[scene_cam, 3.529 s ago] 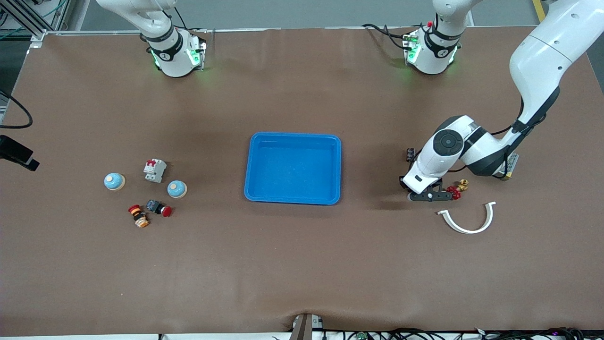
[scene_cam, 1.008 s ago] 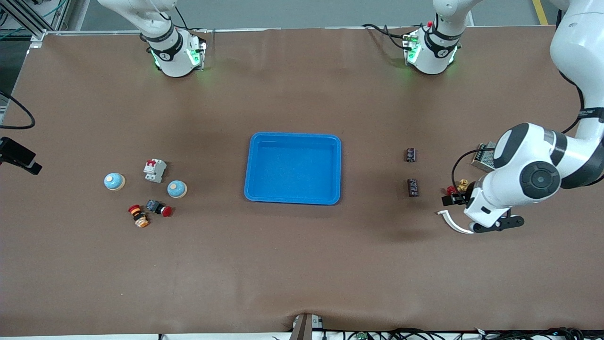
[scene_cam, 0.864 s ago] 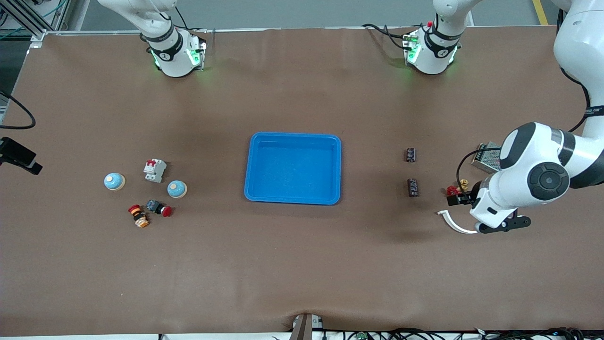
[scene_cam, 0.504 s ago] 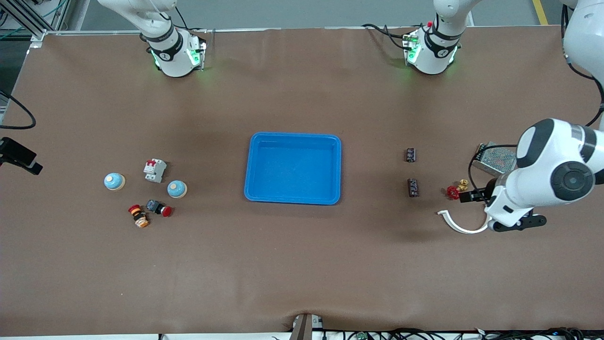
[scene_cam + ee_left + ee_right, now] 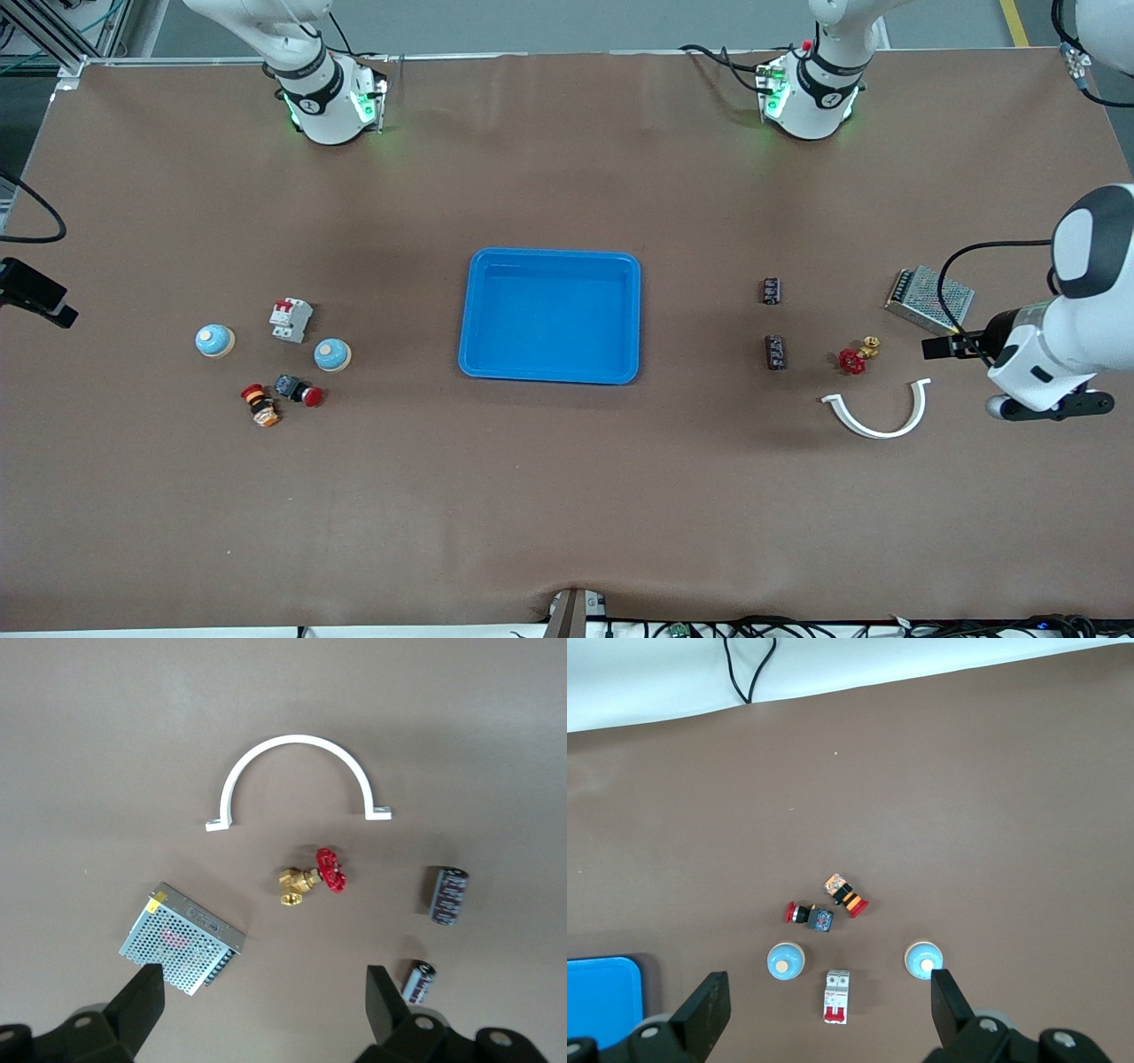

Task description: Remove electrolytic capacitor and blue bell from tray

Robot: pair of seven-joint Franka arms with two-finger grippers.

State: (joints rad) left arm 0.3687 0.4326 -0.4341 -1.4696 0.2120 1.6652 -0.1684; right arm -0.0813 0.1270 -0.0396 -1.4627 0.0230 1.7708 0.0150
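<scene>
The tray [image 5: 549, 316] sits empty mid-counter; two capacitors [image 5: 774, 351] and two bells [image 5: 332, 354] lie outside it. The left hand [image 5: 1045, 406] hangs released over the counter's left-arm end; the right hand [image 5: 824, 1005], also released, waits above the bells. Little can go wrong, unless a hand drops and knocks parts.

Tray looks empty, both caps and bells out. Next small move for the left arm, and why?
Probably just lift the left gripper clear and park it. The blue tray holds nothing, both electrolytic capacitors and blue bells lie on the table, and its open fingers hold nothing.
</scene>
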